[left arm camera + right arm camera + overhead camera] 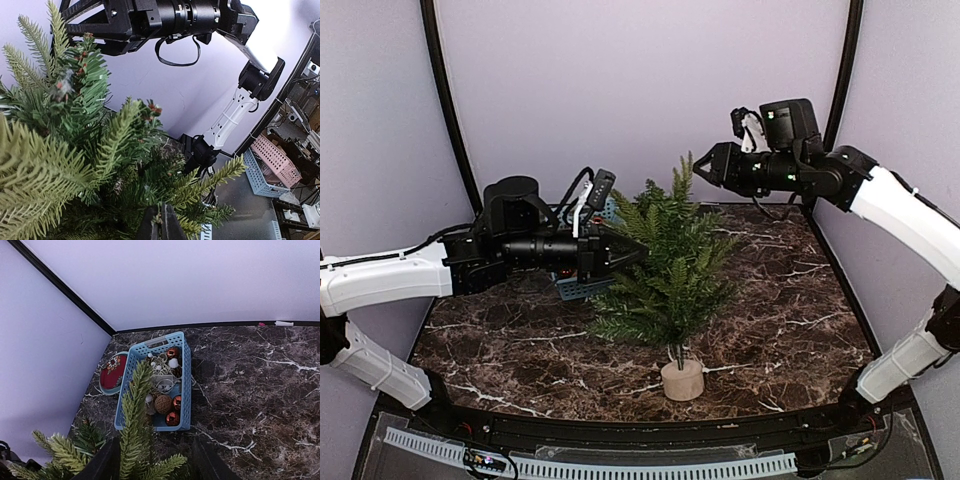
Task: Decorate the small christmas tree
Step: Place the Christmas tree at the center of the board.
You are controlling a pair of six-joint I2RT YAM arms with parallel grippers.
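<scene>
The left fingers (pixel 628 252) reach in level from the left of the small christmas tree (pixel 670 262). They are pressed tight together, tips buried in its middle branches. Behind them, at the tree's back left, a blue basket (pixel 186 385) lies on the counter (pixel 790 300), holding copper balls (pixel 172 418), a twine ball (pixel 162 403) and pale trinkets. A red round dish (pixel 111 371) touches its left side. The tree stands upright near the counter's front edge on a pale wooden base (pixel 682 381). At the tree's top, from the right, the right fingers (pixel 102 466) stand apart with the topmost sprig between them, gripping nothing.
</scene>
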